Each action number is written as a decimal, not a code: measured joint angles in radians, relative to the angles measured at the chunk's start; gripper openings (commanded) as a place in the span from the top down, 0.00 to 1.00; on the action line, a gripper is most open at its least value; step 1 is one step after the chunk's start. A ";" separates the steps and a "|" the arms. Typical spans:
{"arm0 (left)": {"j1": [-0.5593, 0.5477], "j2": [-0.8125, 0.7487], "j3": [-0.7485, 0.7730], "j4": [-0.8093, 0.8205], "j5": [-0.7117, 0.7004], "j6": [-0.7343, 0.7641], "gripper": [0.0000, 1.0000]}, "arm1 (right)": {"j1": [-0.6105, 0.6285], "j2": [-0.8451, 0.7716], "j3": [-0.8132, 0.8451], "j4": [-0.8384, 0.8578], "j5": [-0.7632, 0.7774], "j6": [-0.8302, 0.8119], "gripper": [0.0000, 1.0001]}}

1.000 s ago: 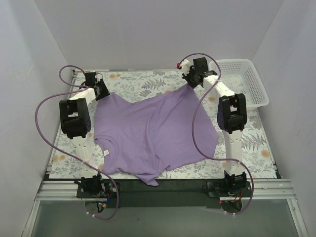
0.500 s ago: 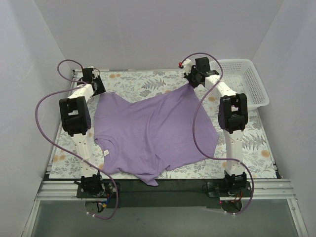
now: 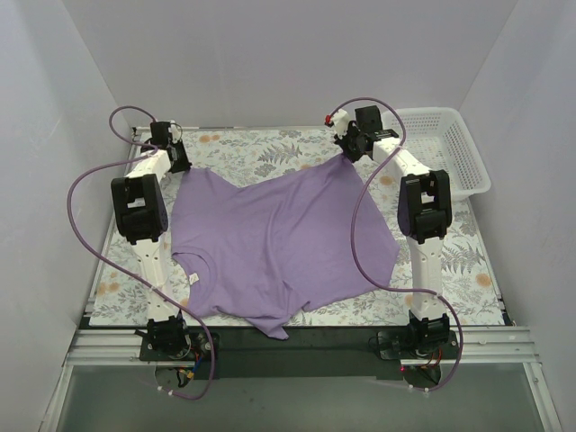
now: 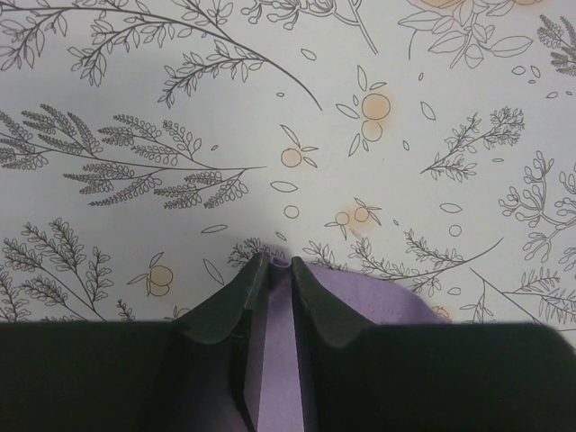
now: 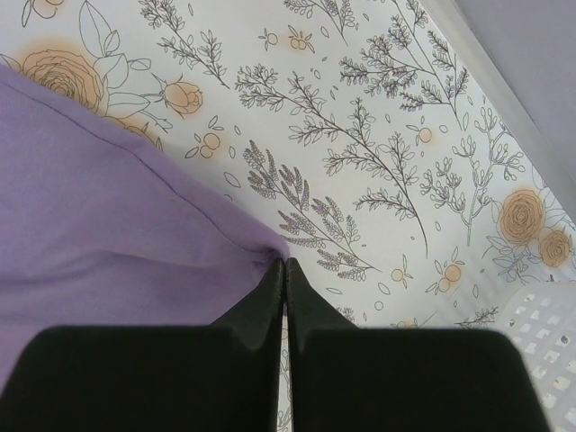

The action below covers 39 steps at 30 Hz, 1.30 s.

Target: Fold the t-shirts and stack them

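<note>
Lavender cotton covers most of the floral-printed bench [image 3: 261, 144]: the t-shirt [image 3: 279, 243] lies spread out and rumpled, its ribbed neck and small white neck tag [image 3: 192, 277] toward 7 o'clock and a fold of fabric drooping over the near edge at 6 o'clock. The left fingers [image 3: 177, 163] are at the shirt's 10 o'clock corner; from the left wrist they stand nearly together with a strip of purple fabric pinched between them [image 4: 256, 281]. The right fingers [image 3: 347, 151] are at the 1 o'clock corner, and the right wrist view shows them pressed tight on the very tip of the cloth [image 5: 273, 281], which pulls to a point there. A white lattice basket [image 3: 450, 153] sits at the bench's 2 o'clock, apart from the shirt.
</note>
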 measured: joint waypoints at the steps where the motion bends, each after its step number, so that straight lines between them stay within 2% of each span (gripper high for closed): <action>1: 0.000 0.000 0.000 -0.001 0.004 0.001 0.90 | 0.000 -0.001 0.000 0.000 0.000 0.000 0.99; 3: 0.001 0.000 0.000 -0.004 0.010 0.000 0.99 | 0.000 -0.004 0.000 0.000 -0.003 0.000 0.99; 4: 0.002 0.000 0.000 -0.006 0.014 0.000 1.00 | 0.000 -0.006 -0.001 -0.001 -0.004 0.000 0.99; 10: 0.002 -0.026 -0.024 -0.020 0.068 -0.025 1.00 | 0.000 -0.066 -0.023 -0.026 -0.032 0.000 0.99; 14: 0.002 -0.177 -0.172 0.015 0.122 -0.074 1.00 | 0.000 -0.200 -0.112 -0.059 -0.082 -0.003 0.99; 18: 0.002 -0.518 -0.391 0.114 0.189 -0.154 1.00 | 0.002 -0.389 -0.195 -0.103 -0.111 -0.028 0.99; 25: -0.002 -1.207 -0.599 0.384 0.247 -0.304 1.00 | -0.002 -0.756 -0.166 -0.153 -0.089 -0.106 0.99; 30: -0.002 -1.495 -0.571 0.488 0.237 -0.383 1.00 | -0.020 -0.920 0.035 -0.166 -0.046 -0.110 0.99; 35: -0.006 -1.555 -0.383 0.512 0.195 -0.408 1.00 | -0.027 -1.039 0.246 -0.150 0.003 -0.108 0.99; 39: -0.027 -1.559 -0.232 0.515 0.148 -0.406 1.00 | -0.044 -1.112 0.344 -0.108 0.036 -0.110 0.99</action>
